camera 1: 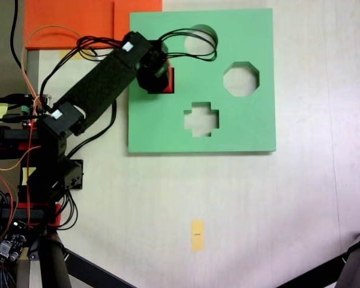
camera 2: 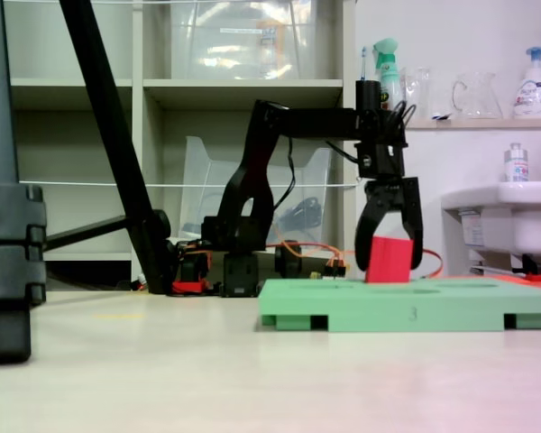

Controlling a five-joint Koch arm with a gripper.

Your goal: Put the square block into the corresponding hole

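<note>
While fingers (camera 2: pixel 413 225) spread, square block (camera 2: pixel 389 260) sits between them on green board (camera 2: pixel 406 308)

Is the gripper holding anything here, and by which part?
Seemingly yes: the gripper straddles the red square block, jaws on its two opposite sides, over the green board. Firm contact cannot be confirmed.

One green foam board (camera 1: pixel 240 129) at upper centre of a fixed view, with three open cut-outs counted: one round (camera 1: pixel 199 37), one octagonal (camera 1: pixel 240 78), one cross-shaped (camera 1: pixel 200 118). One red cube (camera 2: pixel 389 259). Two orange foam sheets (camera 1: pixel 69 21) at upper left. One yellow tape strip (camera 1: pixel 197 234) at lower centre.
</note>
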